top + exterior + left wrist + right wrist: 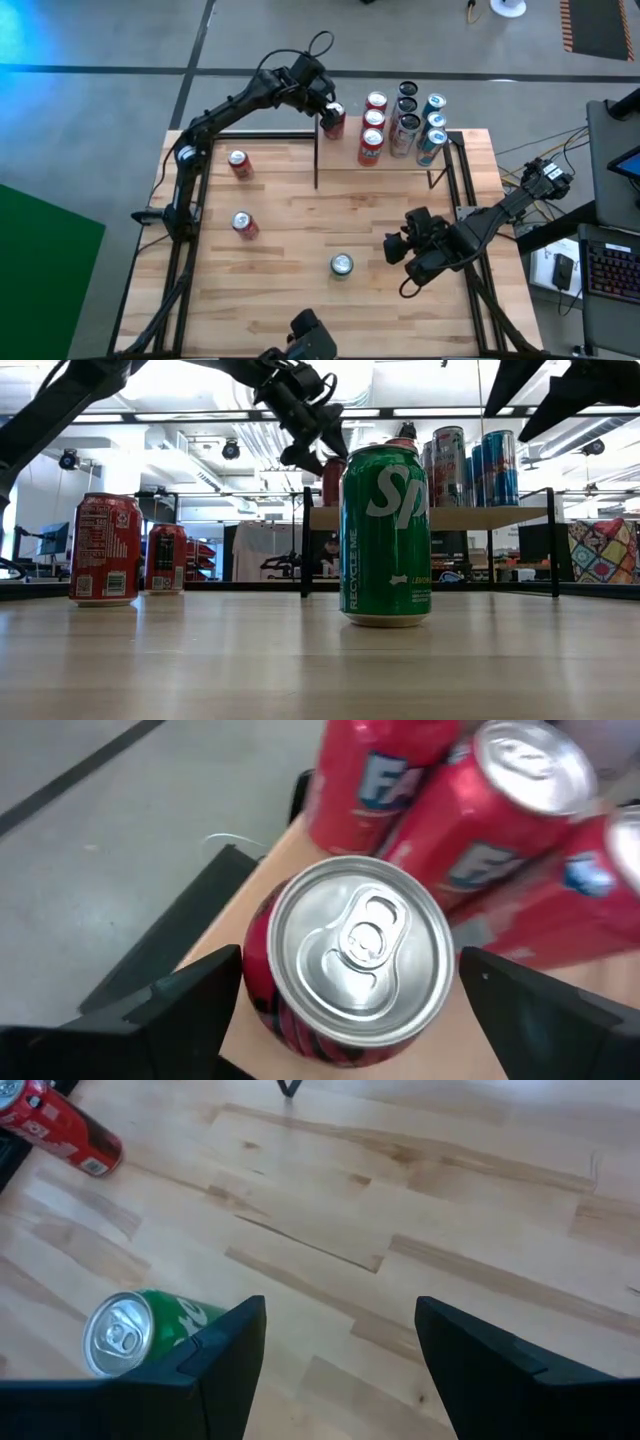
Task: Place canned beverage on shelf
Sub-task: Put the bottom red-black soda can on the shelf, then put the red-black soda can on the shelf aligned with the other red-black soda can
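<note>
Left end effector (pixel 331 108) spread wide around a red can (pixel 333 122) on the shelf (pixel 345 163), cans (pixel 405 125) alongside.

The left arm stretches toward one o'clock, its left gripper (pixel 332 110) spread wide. The right arm reaches toward nine o'clock, its right gripper (pixel 394 247) parted, hovering.

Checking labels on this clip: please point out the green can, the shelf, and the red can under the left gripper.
green can (pixel 385 530), low view, on its printed side wall.
shelf (pixel 500 517), low view, on the plank's front edge.
red can under the left gripper (pixel 362 945), left wrist view, on its silver lid.
</note>
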`<state>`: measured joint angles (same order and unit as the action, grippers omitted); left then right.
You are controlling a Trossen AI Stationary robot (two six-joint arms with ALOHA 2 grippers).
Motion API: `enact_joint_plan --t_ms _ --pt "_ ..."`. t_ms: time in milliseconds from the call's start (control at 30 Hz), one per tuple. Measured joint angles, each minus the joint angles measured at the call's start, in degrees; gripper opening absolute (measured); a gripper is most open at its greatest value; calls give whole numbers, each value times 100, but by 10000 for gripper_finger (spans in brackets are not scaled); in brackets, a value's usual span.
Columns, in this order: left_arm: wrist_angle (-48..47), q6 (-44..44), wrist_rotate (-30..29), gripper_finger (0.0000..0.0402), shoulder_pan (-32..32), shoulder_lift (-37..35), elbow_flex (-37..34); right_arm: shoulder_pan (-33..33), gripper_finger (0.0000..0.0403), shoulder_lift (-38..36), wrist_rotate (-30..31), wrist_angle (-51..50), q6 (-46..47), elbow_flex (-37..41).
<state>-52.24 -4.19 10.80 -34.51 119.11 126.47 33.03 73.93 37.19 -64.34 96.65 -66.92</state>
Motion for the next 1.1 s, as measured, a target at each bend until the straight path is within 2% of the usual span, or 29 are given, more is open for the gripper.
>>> enact_joint_plan --t_ms 133,333,400,700,833,1000,1100 --pt "-361 -29 217 358 75 -2 292 34 246 0 -14 5 16 0" --pt "-970 112 229 358 162 -22 853 34 246 0 -12 6 -11 0" --pt "-963 76 201 359 160 -118 800 34 246 0 -12 3 -28 0" --pt "-2171 196 -783 341 158 -685 551 95 246 0 -13 4 -152 0" --pt "-2136 109 -1013 328 158 -1464 -482 189 246 0 2 7 -167 3" --pt "-951 -582 -1196 322 149 -2980 -3016 334 246 0 34 3 -123 63" --pt "-455 -1012 -1515 322 151 -3834 -4314 350 247 0 38 8 -129 117"
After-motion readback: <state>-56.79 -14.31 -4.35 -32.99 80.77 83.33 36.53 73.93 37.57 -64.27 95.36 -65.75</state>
